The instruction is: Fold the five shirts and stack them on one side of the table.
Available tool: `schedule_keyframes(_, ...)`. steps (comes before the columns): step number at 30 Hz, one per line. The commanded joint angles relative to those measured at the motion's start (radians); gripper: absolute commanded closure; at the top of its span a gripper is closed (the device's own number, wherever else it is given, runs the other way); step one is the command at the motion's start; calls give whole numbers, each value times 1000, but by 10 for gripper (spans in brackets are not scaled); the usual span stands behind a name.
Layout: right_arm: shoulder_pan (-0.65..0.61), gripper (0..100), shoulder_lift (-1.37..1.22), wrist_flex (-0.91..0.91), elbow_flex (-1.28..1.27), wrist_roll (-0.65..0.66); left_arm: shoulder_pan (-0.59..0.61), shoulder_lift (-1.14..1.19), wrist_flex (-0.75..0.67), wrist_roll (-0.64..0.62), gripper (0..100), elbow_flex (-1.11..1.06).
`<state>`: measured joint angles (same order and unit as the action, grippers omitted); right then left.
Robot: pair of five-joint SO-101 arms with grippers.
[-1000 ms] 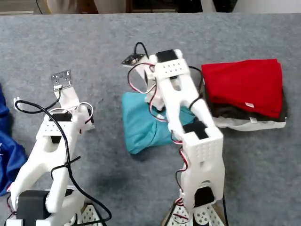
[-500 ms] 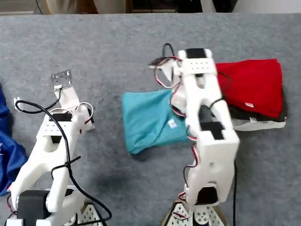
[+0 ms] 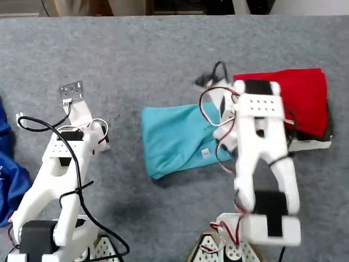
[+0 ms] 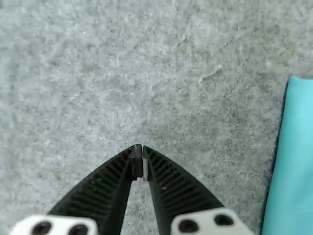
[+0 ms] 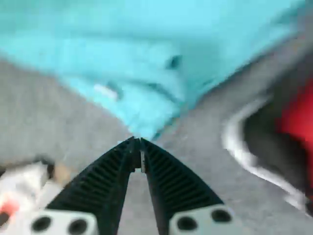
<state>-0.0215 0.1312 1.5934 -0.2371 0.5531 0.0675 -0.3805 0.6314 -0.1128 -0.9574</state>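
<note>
A folded teal shirt (image 3: 174, 139) lies in the middle of the grey mat (image 3: 109, 49). At the right stands a stack with a red shirt (image 3: 294, 98) on top, a dark one under it and a white one (image 3: 308, 144) at the bottom. A blue shirt (image 3: 11, 180) lies crumpled at the left edge. My right gripper (image 5: 137, 143) is shut, its tips at the teal shirt's (image 5: 146, 63) edge nearest the stack; I cannot tell whether any cloth is pinched. My left gripper (image 4: 138, 149) is shut with nothing in it, above bare mat left of the teal shirt (image 4: 293, 161).
The right arm's white body (image 3: 262, 142) covers the gap between the teal shirt and the stack. The left arm (image 3: 60, 169) stands at the front left. Bare mat stretches along the far edge of the table.
The right arm has swung to the right, from above the teal shirt's middle to its edge by the red stack. The left arm has kept still.
</note>
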Motion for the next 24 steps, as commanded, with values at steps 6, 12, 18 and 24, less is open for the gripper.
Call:
schedule_keyframes(6, -194, 995, -10, -209, 185, -180, -12, -2, -43, -2, 980, 17)
schedule_keyframes(12, -208, 995, -252, -318, 217, -221, -14, -2, -38, -2, 980, 21)
schedule_keyframes(18, -113, 995, -404, -207, 239, -216, -8, -2, -38, -2, 980, 18)
schedule_keyframes(24, -74, 996, -309, -2, 228, -114, -12, -2, -38, -2, 979, 18)
